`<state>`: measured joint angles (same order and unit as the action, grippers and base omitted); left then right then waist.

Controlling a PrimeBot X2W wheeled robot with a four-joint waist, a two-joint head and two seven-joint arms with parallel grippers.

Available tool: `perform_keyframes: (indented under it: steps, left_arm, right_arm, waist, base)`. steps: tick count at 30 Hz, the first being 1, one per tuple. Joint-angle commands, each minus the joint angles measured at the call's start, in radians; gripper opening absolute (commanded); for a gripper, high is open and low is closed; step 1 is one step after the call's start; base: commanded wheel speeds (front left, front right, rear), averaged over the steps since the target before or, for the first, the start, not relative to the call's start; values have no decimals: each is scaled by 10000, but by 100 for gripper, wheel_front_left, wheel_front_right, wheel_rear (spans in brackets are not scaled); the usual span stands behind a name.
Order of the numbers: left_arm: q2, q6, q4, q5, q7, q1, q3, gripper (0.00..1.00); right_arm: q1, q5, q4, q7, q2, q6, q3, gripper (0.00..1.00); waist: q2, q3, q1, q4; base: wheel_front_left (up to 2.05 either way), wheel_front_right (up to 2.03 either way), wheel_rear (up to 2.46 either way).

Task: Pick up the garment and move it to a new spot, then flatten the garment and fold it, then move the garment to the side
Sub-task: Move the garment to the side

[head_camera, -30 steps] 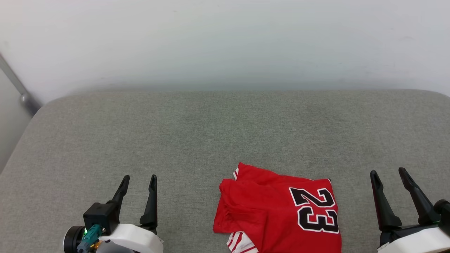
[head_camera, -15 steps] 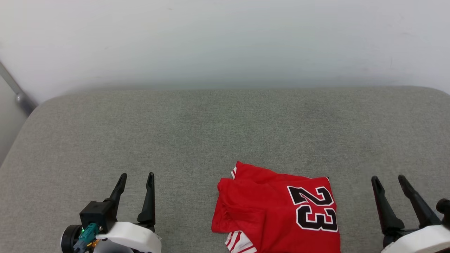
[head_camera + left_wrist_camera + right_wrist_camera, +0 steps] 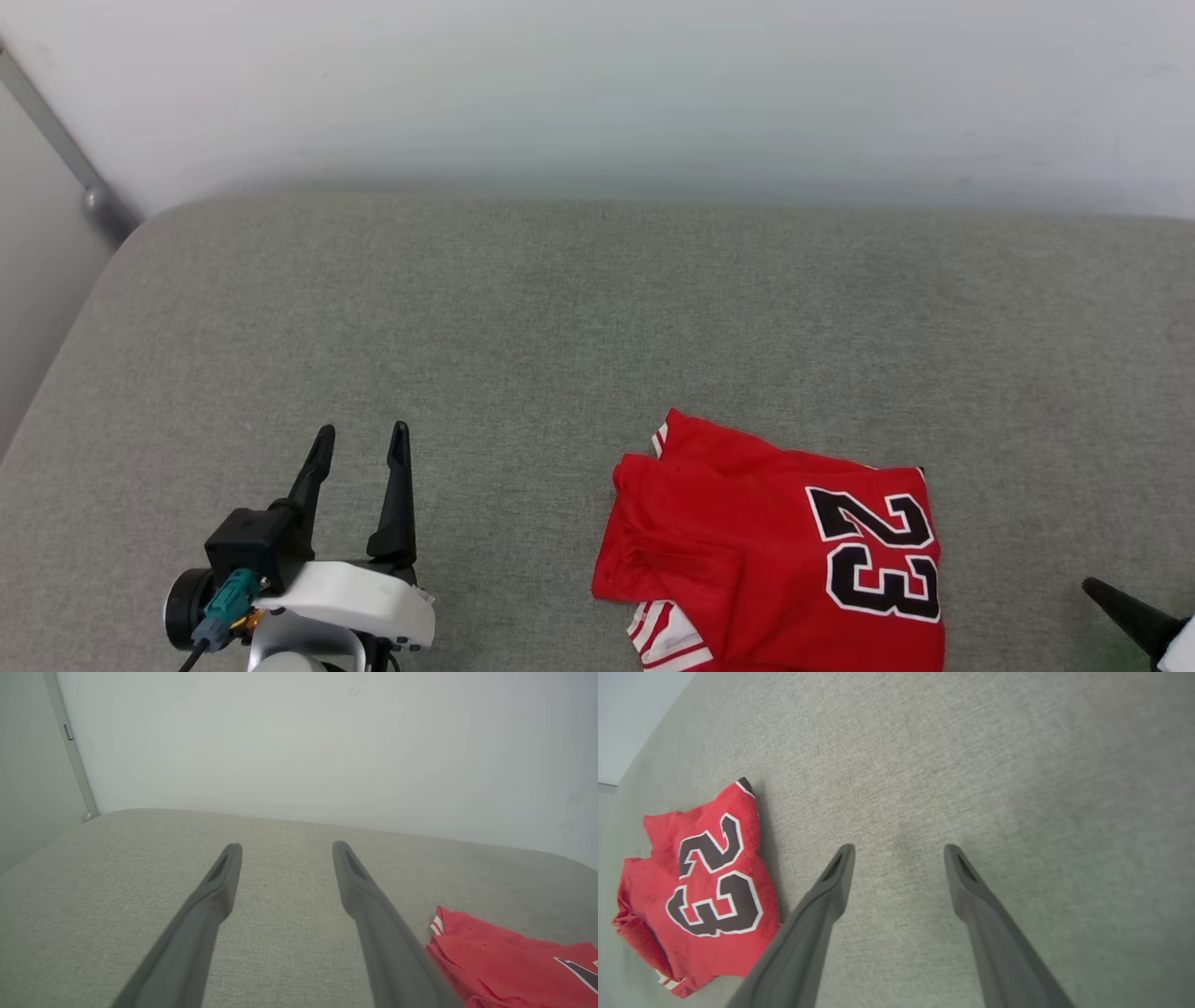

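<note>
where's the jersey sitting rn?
The garment lies loosely bunched on the grey cushion, lower right of centre in the head view, between the left gripper and the right gripper, touching neither.

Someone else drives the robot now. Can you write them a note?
The red jersey T-shirt with a black "23" print lies near the front edge of the grey fabric surface, untouched.
The left gripper is open and empty, to its left.
The right gripper is open and empty, to its right.
Done: nothing yet, the shirt lies loosely bunched.
Left: picking it up and moving it to a new spot, flattening and folding it, then moving it to the side.
</note>
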<state>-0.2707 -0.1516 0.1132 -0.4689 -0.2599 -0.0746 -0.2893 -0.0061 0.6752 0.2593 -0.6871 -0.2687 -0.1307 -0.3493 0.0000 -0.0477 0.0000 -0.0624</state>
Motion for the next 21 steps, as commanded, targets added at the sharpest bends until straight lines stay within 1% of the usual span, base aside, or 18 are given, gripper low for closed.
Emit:
perform_keyframes:
  steps: [1,4,7,9,13,17,18,19,20,21]
  left_arm:
    - [41,12,-21,79,-62,-145,5,100]
    - [122,120,-46,232,-65,-296,-41,100]
    - [188,258,-29,362,-65,-418,-112,100]
    - [257,276,-30,424,-66,-515,-74,100]
    - [397,387,0,516,-67,-608,-16,100]
    - [498,497,64,619,-59,-668,42,100]
    - [518,526,82,633,-57,-679,66,100]
    - [525,528,95,646,-58,-679,84,100]
    - [496,545,106,741,-58,-677,79,100]
    - [483,557,111,771,-58,-649,94,100]
  right_arm:
    - [-242,229,130,-255,61,0,-73,100]
    - [-803,1095,701,-1547,390,0,-323,100]
    - [-1334,2045,1037,-2581,991,0,-532,100]
    - [-1576,2589,1196,-3095,1411,1,-563,100]
    - [-1859,3214,1618,-3706,1879,5,-464,100]
    - [-1841,3280,2102,-3800,2124,9,-136,100]
    - [-1839,3284,2145,-3821,2162,9,-22,79]
    - [-1845,3321,2115,-3780,2191,9,75,38]
    - [-1832,3336,2057,-3724,2195,9,183,7]
    - [-1816,3275,1949,-3673,2183,9,333,0]
  waist:
    - [0,-241,0,-216]
    - [0,-543,0,-454]
    - [0,-793,0,-675]
    - [0,-944,0,-789]
    - [0,-1121,0,-963]
    - [0,-1133,0,-1063]
    - [0,-1126,0,-1074]
    - [0,-1115,0,-1072]
    - [0,-1095,0,-1060]
    - [0,-1070,0,-1027]
  base:
    - [0,0,0]
    - [0,0,0]
    - [0,0,0]
    - [0,0,0]
    - [0,0,0]
    - [0,0,0]
    - [0,0,0]
    - [0,0,0]
    - [0,0,0]
    - [0,0,0]
